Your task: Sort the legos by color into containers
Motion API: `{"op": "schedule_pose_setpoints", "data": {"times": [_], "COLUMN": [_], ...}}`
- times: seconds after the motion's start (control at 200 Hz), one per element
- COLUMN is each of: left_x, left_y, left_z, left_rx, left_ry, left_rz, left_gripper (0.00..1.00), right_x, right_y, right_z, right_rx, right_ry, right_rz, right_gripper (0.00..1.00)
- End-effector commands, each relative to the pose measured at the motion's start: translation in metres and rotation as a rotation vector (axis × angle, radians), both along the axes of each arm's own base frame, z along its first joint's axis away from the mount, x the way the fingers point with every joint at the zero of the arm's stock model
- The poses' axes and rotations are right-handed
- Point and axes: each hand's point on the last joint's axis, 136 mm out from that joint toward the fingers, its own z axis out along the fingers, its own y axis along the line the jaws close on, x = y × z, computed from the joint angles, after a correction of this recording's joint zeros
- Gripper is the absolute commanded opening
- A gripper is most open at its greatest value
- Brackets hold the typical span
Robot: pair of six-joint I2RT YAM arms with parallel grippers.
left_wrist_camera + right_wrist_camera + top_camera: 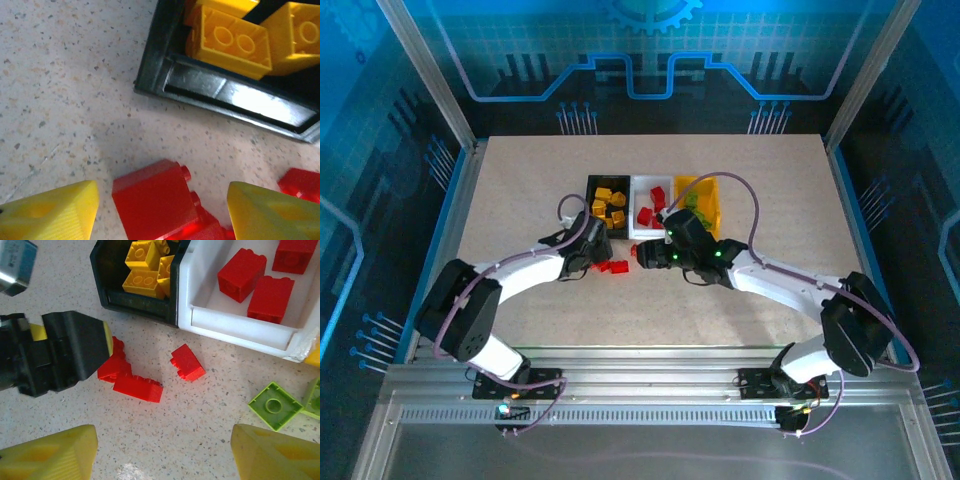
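I've got the left gripper point(160, 215) down low just in front of the black bin point(200, 87), fingers spread either side of a glossy red brick point(150, 200), not squeezing. A second red brick point(187, 362) and a lime green plate point(274, 405) lie loose on the speckled table point(210, 440). Right gripper point(162, 455) hangs wide open near them. Studded yellow bricks point(142, 282) sit in the black bin, red blocks point(242, 272) in the white bin point(240, 325).
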Motion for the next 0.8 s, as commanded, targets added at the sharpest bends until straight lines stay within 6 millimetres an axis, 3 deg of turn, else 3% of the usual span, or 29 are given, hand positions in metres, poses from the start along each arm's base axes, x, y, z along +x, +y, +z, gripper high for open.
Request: {"op": "schedule_pose_setpoints", "data": {"times": [0.0,0.2,0.355,0.435,0.465,0.57,0.71,0.795], "left_x": [0.008,-0.005,-0.017,-0.023,-0.026,-0.030,-0.018,-0.001], "left_y": [0.006,0.013,0.012,0.011,0.010,0.000,-0.038,-0.065], "left_z": [-0.007,-0.029,-0.021,-0.004,0.002,0.036,0.089,0.108], "left_rx": [0.063,0.090,0.041,0.017,0.011,-0.016,-0.051,-0.040], "left_ry": [0.020,0.088,0.074,0.043,0.034,-0.031,-0.133,-0.172], "left_rz": [0.004,0.012,0.019,0.008,0.004,-0.038,-0.139,-0.190], "left_gripper": [0.65,0.49,0.37,0.33,0.33,0.33,0.35,0.38], "right_x": [0.000,0.002,0.004,0.008,0.004,0.004,-0.001,-0.004], "right_y": [-0.008,-0.020,-0.031,-0.039,-0.046,-0.062,-0.084,-0.093], "right_z": [0.006,0.014,0.018,0.024,0.013,0.011,0.005,0.001], "right_rx": [-0.014,-0.011,-0.007,0.000,-0.014,-0.001,0.006,0.007], "right_ry": [-0.043,-0.064,-0.069,-0.082,-0.063,-0.060,-0.051,-0.041], "right_rz": [-0.019,-0.049,-0.078,-0.105,-0.115,-0.158,-0.212,-0.234], "right_gripper": [0.73,0.73,0.73,0.73,0.73,0.74,0.74,0.74]}}
